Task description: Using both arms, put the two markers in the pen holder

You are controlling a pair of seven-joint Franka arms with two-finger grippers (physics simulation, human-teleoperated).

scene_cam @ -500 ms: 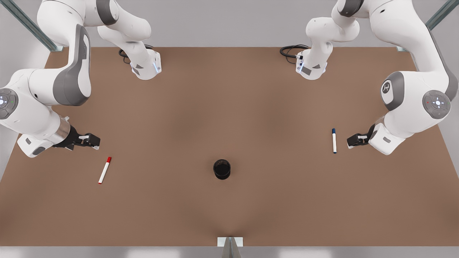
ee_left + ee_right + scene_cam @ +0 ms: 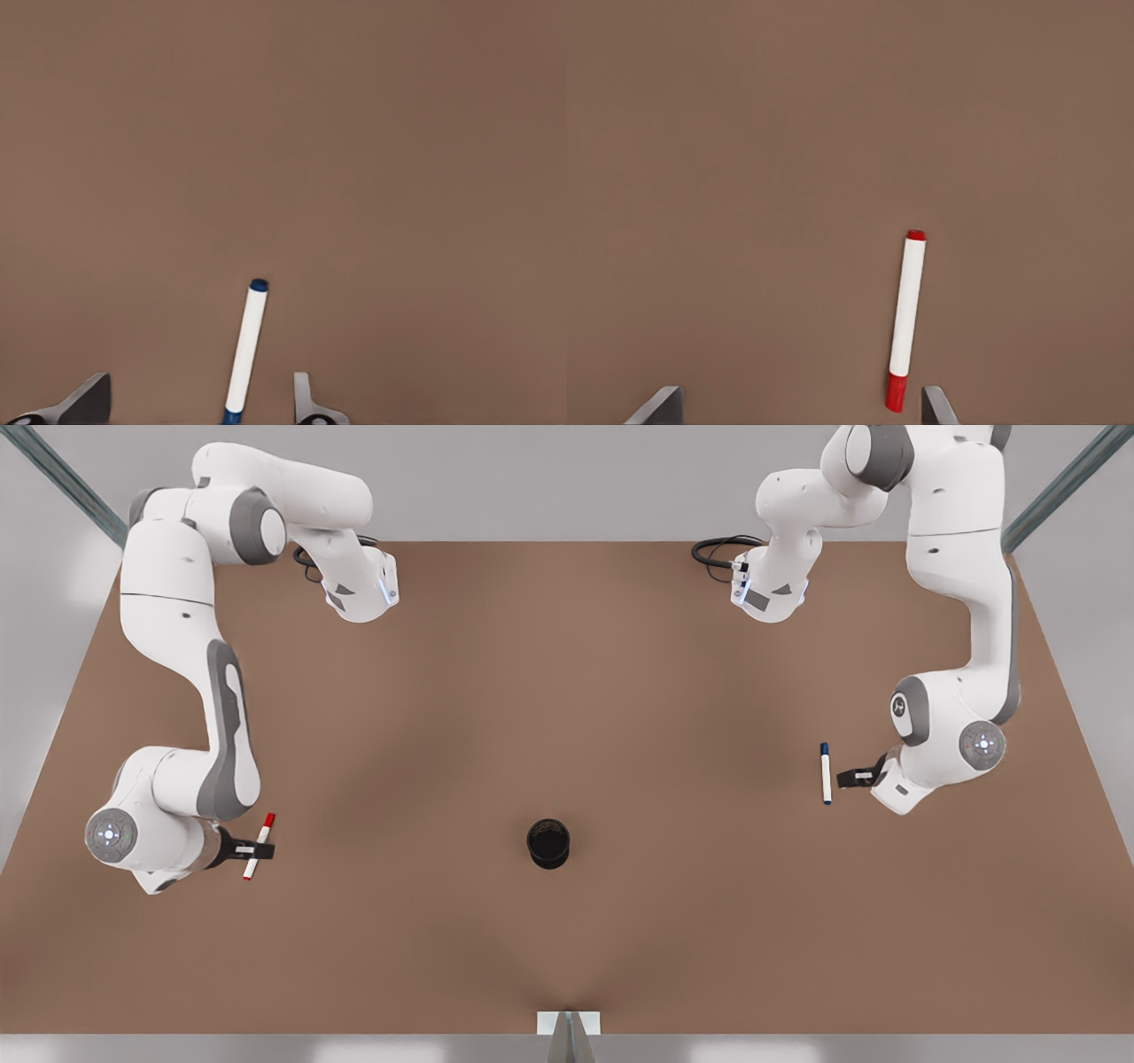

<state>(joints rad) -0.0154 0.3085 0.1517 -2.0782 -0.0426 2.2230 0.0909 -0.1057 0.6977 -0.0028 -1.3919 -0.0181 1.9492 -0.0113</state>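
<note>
Left gripper: spread open, now just beside blue marker
Right gripper: open, now over red marker
Pen holder: unmoved on bench

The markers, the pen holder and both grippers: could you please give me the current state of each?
Red marker: lying flat on the table, between the right gripper's open fingers, not lifted.
Blue marker: lying flat, between the left gripper's open fingers.
Pen holder: upright, no marker in it.
Right gripper: open, straddling the red marker.
Left gripper: open, at the blue marker.
</note>
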